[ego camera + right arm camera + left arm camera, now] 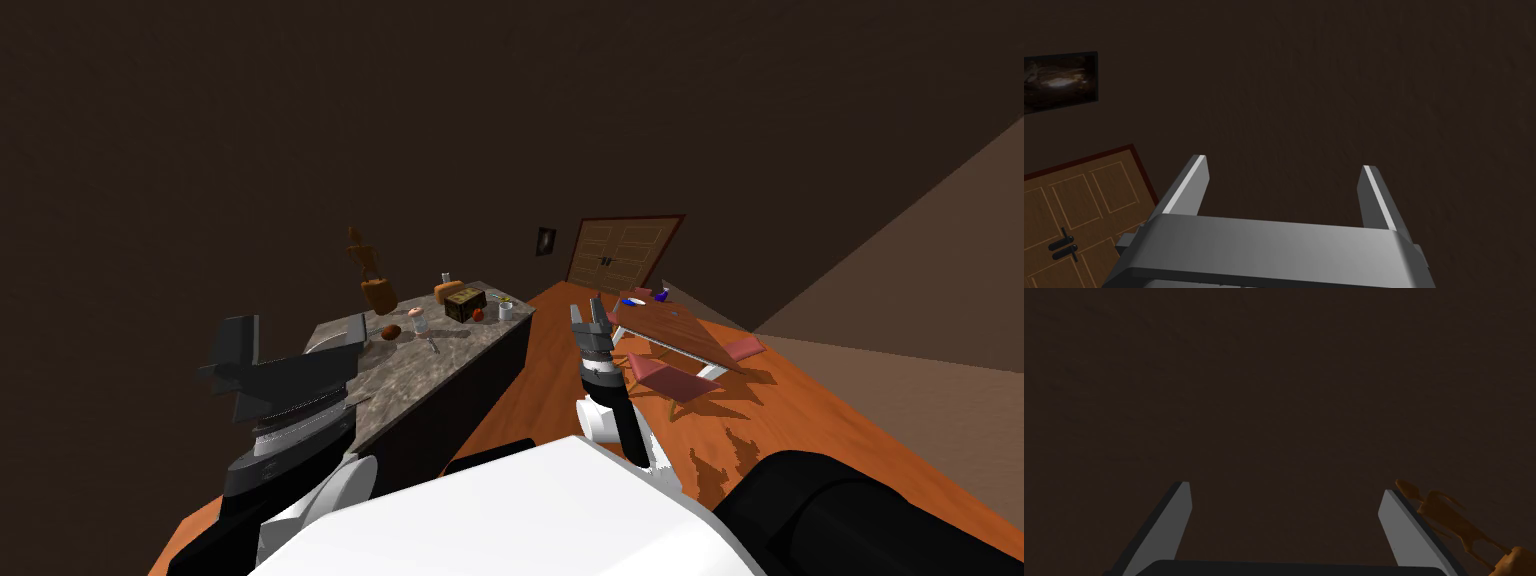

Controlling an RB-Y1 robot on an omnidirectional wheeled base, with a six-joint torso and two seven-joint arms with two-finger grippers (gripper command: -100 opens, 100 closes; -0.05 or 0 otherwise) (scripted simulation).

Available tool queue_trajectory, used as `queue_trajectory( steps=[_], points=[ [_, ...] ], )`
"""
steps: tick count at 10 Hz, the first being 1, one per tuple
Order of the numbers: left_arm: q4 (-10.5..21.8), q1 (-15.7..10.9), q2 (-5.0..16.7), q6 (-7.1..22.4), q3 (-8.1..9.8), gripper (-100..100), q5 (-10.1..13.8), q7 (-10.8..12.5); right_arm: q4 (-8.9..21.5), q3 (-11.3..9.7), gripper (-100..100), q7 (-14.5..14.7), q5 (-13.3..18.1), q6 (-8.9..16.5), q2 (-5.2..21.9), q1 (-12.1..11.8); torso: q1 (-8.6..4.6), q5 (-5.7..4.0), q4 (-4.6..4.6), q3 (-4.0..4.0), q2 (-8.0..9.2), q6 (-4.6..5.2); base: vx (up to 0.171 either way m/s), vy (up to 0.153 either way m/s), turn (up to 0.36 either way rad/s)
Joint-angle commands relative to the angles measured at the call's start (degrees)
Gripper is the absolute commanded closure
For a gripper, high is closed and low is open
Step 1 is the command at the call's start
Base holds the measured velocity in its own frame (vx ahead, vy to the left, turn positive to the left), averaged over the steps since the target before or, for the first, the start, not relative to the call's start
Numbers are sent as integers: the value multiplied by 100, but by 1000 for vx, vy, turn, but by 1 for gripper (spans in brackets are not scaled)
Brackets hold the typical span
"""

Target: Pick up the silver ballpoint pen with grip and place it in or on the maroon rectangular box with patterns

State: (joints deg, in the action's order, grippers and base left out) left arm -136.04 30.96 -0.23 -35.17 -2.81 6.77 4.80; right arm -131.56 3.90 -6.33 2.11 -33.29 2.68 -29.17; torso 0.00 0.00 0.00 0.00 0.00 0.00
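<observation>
A: Where was the pen (432,345)?

B: Left of centre in the head view, a thin silvery sliver on the grey stone counter (450,385), beside a small jar (420,322). The dark patterned box (465,303) sat just above and right of it, on the same top.

A: Which arm was nearer?

B: The left. Its gripper (1284,487) hung at the counter's near end, lower left of the frame, with the pen up and to the right of it. The right gripper (1284,161) was at the centre of the frame, over the orange floor (560,330).

A: Fingers?

B: Both pairs stood spread wide and held nothing.

A: How did the pen lie?

B: It seemed to slant across the counter, its lower end toward the front edge, but it was too small to be sure.

A: Any lettering?

B: None that I could read, on the box or anything else
</observation>
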Motion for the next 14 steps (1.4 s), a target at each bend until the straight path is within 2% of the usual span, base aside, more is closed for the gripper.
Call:
queue_trajectory(
  steps=[1,5,6,8,9,11,12,13,14],
  points=[
    [67,6,218,6,34,-100,-62,15,0,0,0,0,0,0,0,0,0,0,0,0,0,0,-6,-9,-12],
    [457,33,927,39,230,-100,-429,112,0,0,0,0,0,0,0,0,-12,-2,1,4,7,0,-18,-34,-22],
    [457,33,1017,39,230,-100,-429,112,0,0,0,0,0,0,0,0,-14,-3,2,5,8,0,-15,-33,-6],
    [760,49,1417,62,379,-100,-714,197,0,0,0,0,0,0,0,0,-12,-3,1,3,6,1,-16,-45,-30],
    [760,49,1505,62,379,-100,-714,197,0,0,0,0,0,0,0,0,-17,-3,1,4,6,0,-11,-38,-7],
    [1124,66,1899,84,544,-100,-1059,312,0,0,0,0,0,0,0,0,-12,-3,1,3,5,0,-18,-47,-32],
    [1124,66,2020,84,544,-100,-1059,312,0,0,0,0,0,0,0,0,-17,-4,2,4,7,0,-10,-47,-11],
    [1328,75,2207,92,628,-100,-1252,384,0,0,0,0,0,0,0,0,-16,-4,1,3,5,0,0,-60,-31],
    [1328,75,2282,92,628,-100,-1252,384,0,-1,0,0,0,0,-1,0,-20,-4,0,1,1,0,-1,-47,-10]
  ],
)
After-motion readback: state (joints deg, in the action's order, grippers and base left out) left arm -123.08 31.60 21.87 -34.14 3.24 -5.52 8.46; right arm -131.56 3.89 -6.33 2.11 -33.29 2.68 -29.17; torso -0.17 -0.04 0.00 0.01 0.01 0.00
